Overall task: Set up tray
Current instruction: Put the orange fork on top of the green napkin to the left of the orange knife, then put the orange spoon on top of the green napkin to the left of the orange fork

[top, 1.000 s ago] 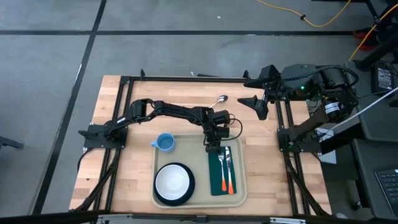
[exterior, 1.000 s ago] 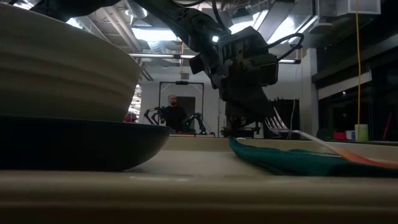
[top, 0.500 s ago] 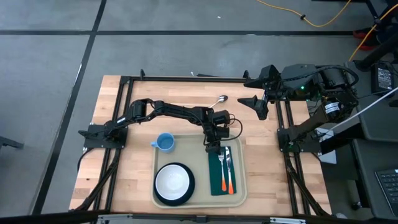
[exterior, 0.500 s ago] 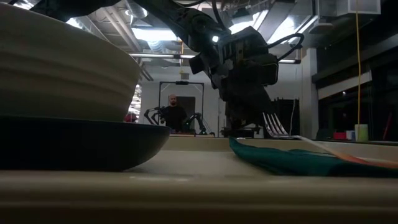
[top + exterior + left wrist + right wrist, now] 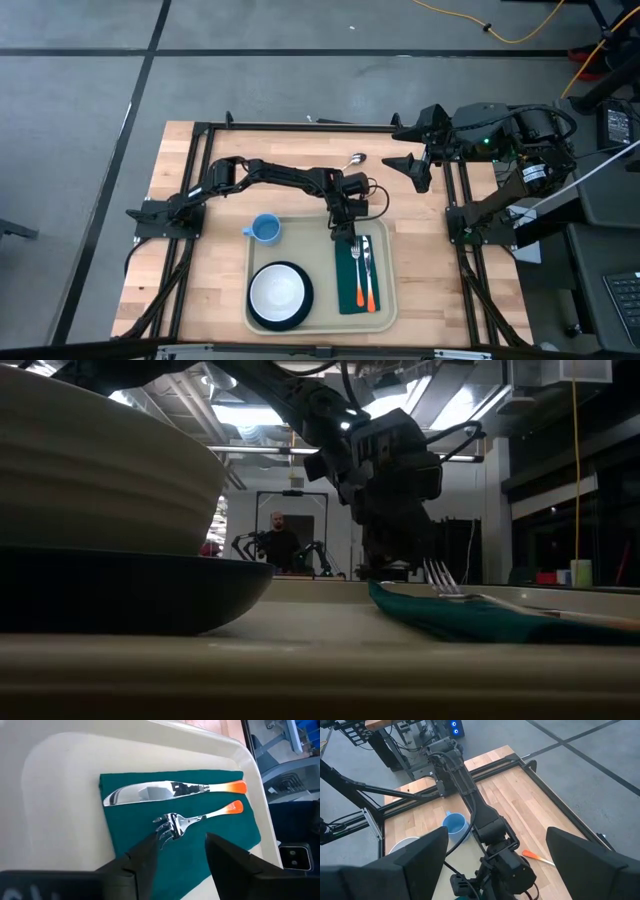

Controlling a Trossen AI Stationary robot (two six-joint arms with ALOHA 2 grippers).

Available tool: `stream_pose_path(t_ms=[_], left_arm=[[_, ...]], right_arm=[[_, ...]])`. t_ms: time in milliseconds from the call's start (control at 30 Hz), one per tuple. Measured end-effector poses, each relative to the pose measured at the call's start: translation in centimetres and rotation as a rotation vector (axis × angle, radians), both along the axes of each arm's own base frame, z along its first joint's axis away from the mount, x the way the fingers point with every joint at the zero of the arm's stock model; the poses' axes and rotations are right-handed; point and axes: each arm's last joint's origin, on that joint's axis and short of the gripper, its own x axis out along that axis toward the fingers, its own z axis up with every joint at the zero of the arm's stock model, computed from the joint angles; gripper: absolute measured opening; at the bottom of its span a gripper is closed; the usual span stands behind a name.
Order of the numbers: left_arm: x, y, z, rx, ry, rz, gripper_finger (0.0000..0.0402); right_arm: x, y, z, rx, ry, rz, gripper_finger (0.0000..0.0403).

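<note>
The beige tray (image 5: 262, 262) lies on the table's near half. On its right part lies the dark green napkin (image 5: 200, 845), with a knife (image 5: 160, 791) and a fork (image 5: 197, 818) flat on it, both orange-handled. A white bowl (image 5: 278, 291) sits on a dark teal plate (image 5: 303, 312) on the tray's left part. My left gripper (image 5: 182, 840) hovers open just above the fork's tines (image 5: 437, 573), over the napkin's far end (image 5: 352, 246). My right gripper (image 5: 412, 170) waits open above the table's far right.
A blue cup (image 5: 265, 229) stands in the tray's far left corner. A metal spoon (image 5: 352, 160) lies on the table near the far edge. A person shows in the room far behind the table (image 5: 281, 540).
The fork's tine end, raised off the napkin a second ago, has come down and now lies flat on the cloth; its orange handle end stayed on the napkin. My left gripper has drawn slightly toward the table's far edge.
</note>
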Motion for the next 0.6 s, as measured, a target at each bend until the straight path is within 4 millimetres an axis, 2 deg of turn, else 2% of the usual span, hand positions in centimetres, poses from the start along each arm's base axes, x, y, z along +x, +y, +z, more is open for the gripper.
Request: stream_pose_path(t_ms=[267,600], left_arm=[[-0.1,0.4,0.0,0.014,0.000,0.009,0.0181],[-0.6,3.5,0.1,-0.017,0.008,0.060,0.0183]], right_arm=[[0.0,0.0,0.0,-0.006,0.002,0.003,0.0341],[0.0,0.0,0.0,-0.006,0.002,0.003,0.0341]])
